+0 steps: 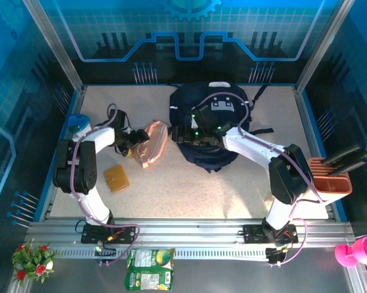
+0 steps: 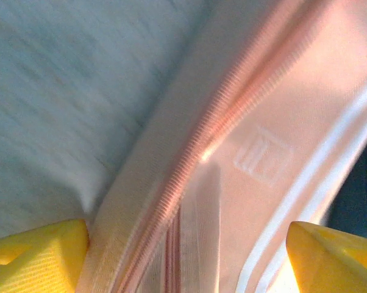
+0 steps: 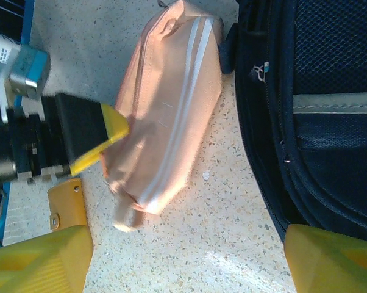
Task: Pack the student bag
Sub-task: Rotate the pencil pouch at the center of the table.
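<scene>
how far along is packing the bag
Done: nothing looks packed. The pink pouch and the orange wallet lie on the table, outside the student bag.
In hand: the left claw straddles one end of the pouch, jaws apart, no lift yet. The right claw hovers open between pouch and bag.
Left: grip the pouch, carry it into the bag, then probably the wallet.

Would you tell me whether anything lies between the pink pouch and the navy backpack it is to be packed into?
Nothing visible does. The pink pouch lies right beside the navy backpack, with just a strip of bare table between them. The left gripper straddles the pouch, jaws open.
</scene>
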{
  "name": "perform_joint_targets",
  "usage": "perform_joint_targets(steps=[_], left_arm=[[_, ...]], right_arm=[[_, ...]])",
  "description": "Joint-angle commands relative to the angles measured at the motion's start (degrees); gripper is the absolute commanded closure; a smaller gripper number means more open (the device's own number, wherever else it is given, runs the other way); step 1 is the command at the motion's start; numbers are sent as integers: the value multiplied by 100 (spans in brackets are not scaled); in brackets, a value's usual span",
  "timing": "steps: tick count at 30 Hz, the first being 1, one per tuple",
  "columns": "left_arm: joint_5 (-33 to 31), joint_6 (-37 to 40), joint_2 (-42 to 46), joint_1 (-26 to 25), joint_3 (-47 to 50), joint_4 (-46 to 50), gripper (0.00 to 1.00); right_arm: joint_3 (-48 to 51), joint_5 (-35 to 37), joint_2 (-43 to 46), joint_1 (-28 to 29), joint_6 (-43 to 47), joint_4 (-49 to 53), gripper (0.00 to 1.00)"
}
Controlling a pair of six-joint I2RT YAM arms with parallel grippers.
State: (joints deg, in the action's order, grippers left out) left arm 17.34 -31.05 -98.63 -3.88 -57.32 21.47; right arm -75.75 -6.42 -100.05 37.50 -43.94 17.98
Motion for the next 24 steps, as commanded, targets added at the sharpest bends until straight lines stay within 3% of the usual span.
perform_joint_targets(steps=[1, 4, 9, 17, 24], left_arm=[[672, -367, 318, -475, 307, -232, 15], [678, -357, 276, -671, 336, -247, 17], [-162, -69, 22, -666, -189, 325, 22], [-661, -540, -553, -649, -884, 499, 44], [-940, -780, -673, -632, -915, 488, 45]], right_arm=[[-145, 25, -68, 47, -95, -74, 18], [-102, -2, -82, 47, -138, -106, 18], [20, 0, -15, 47, -139, -170, 19], [268, 114, 230, 4, -123, -207, 18], [455, 134, 388, -84, -96, -238, 18]])
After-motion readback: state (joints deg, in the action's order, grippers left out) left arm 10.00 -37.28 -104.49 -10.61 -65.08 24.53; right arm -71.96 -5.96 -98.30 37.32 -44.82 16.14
